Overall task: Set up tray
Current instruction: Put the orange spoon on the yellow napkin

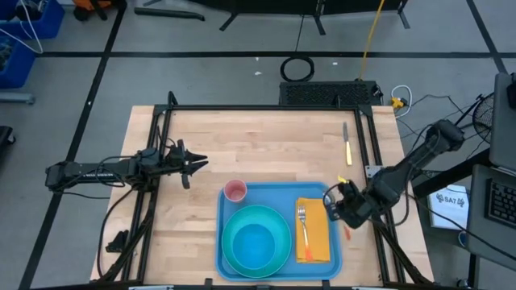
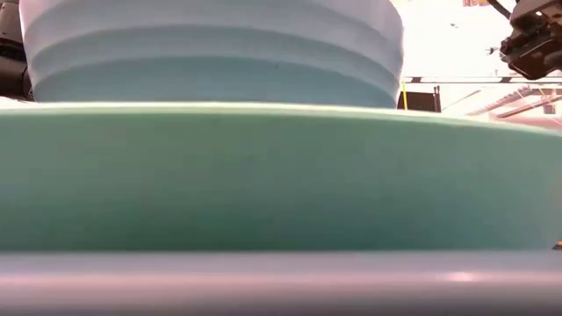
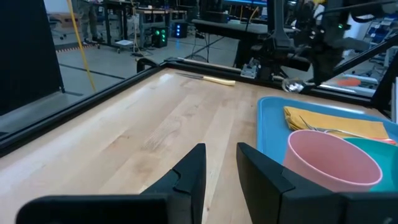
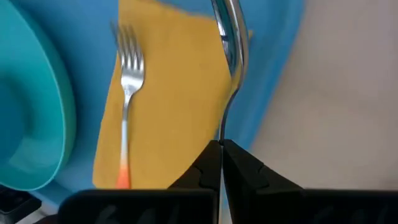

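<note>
The light-blue tray [image 1: 278,197] lies at the table's near middle. On it are a teal plate [image 1: 256,240] with a blue bowl, a pink cup [image 1: 235,191], and a yellow napkin [image 1: 316,234] with a fork [image 1: 304,229]. My right gripper [image 1: 339,201] hovers over the tray's right rim, shut on a metal spoon [image 4: 229,37]. It also shows in the left wrist view [image 3: 292,86]. My left gripper [image 1: 193,163] is open and empty, left of the tray, above the bare wood. The low view shows mostly the plate's rim [image 2: 281,175]. My right gripper pinches the spoon's thin metal handle [image 4: 225,124] between its two fingers, coming from above and from the table's right. The spoon is lifted clear. Its bowl sticks out past the fingertips toward the far side, over the napkin's right edge and the tray's rim.
A knife with a yellow handle [image 1: 347,143] lies on the wood at the far right. A black frame [image 1: 266,107] borders the table. Bare wood lies between my left gripper and the far edge.
</note>
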Tool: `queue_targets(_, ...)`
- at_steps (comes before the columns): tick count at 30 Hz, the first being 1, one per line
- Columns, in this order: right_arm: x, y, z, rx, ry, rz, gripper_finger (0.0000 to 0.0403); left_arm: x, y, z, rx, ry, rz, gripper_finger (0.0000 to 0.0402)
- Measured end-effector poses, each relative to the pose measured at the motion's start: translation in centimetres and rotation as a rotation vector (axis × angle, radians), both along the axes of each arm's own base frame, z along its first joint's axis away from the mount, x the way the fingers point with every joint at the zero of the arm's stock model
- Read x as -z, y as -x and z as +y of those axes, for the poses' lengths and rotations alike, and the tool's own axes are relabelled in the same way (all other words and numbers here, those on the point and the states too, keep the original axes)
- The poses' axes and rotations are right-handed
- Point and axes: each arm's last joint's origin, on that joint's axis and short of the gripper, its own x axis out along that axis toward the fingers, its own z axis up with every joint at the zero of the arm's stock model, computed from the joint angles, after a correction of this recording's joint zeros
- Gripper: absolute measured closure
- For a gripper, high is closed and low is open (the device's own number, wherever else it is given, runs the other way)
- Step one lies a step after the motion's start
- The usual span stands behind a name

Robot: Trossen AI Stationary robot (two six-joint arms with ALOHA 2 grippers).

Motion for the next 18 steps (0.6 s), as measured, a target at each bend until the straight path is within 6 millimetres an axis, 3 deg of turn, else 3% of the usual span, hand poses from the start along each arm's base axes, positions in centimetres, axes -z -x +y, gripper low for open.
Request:
queue_targets(9, 3.5, -2.8, 4.1, 0.013, -0.049, -0.050, 0.0403, 0.0, 0.0, 0.0, 0.000, 0.000, 0.000, 0.0309)
queue_targets(18, 5.7, -4.9, 5.6, 0.044, 0.011, -0.189, 0.0403, 0.0, 0.0, 0.0, 0.000, 0.000, 0.000, 0.0309)
